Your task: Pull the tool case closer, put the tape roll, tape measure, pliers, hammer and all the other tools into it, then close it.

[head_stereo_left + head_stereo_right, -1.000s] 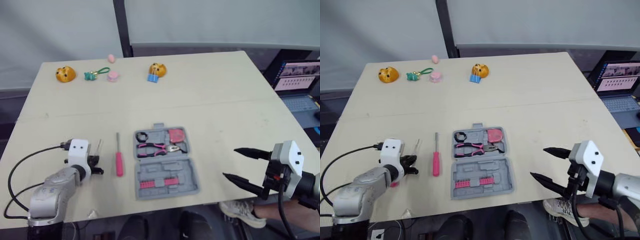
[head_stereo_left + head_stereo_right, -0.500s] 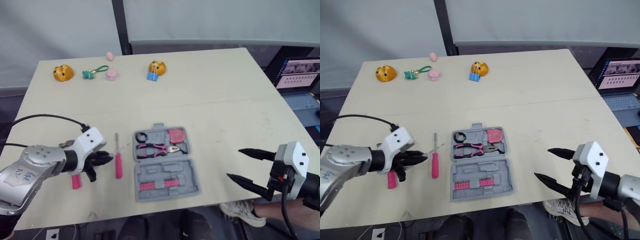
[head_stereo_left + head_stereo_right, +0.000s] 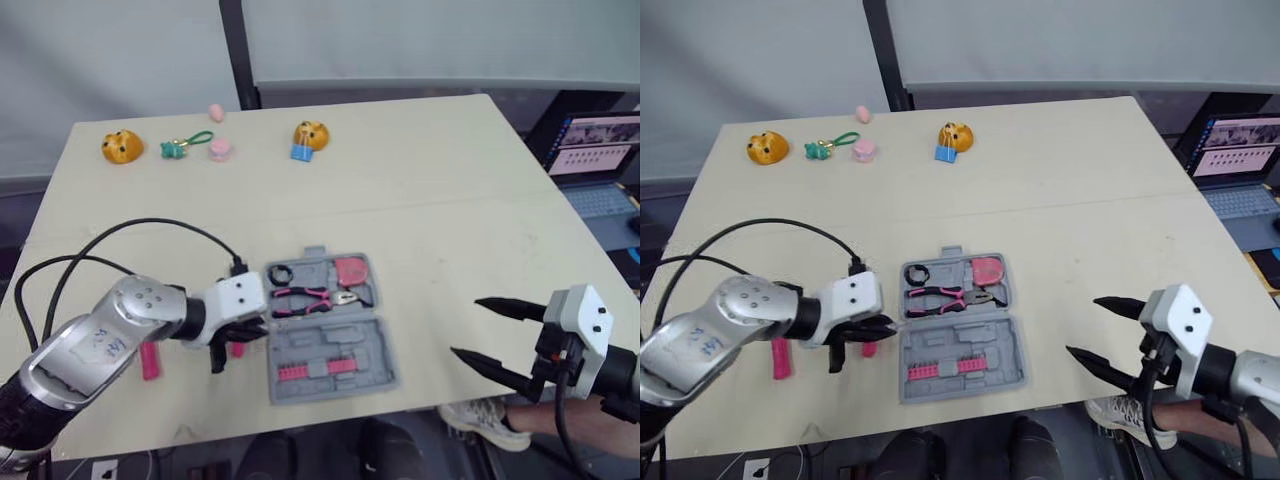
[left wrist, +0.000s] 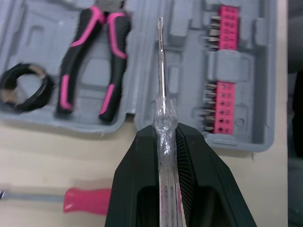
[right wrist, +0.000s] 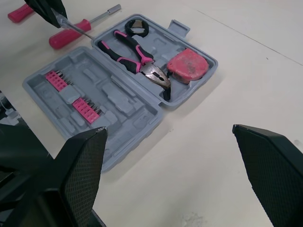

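The grey tool case [image 3: 372,352] lies open near the table's front edge. Its far half holds a black tape roll [image 3: 281,273], pink-handled pliers [image 3: 305,297] and a red tape measure [image 3: 351,270]. Pink bit strips [image 3: 310,368] sit in the near half. My left gripper [image 4: 163,135] is shut on a clear-handled screwdriver [image 4: 161,85], whose tip reaches over the case's left edge. A pink screwdriver [image 4: 85,199] lies on the table just under that gripper. A short pink-handled tool [image 3: 150,360] rests further left. My right gripper [image 3: 465,328] hangs open to the right of the case, holding nothing.
Small toys line the far edge: two orange figures [image 3: 120,147] [image 3: 312,134], a green key charm [image 3: 185,147] and pink pieces [image 3: 221,150]. A laptop [image 3: 600,160] stands off the table's right side. A black cable [image 3: 150,235] loops from my left arm.
My left gripper has travelled right with the clear screwdriver, from left of the pink screwdriver to the case's left edge. The short pink tool stays behind. The right gripper has hardly moved.
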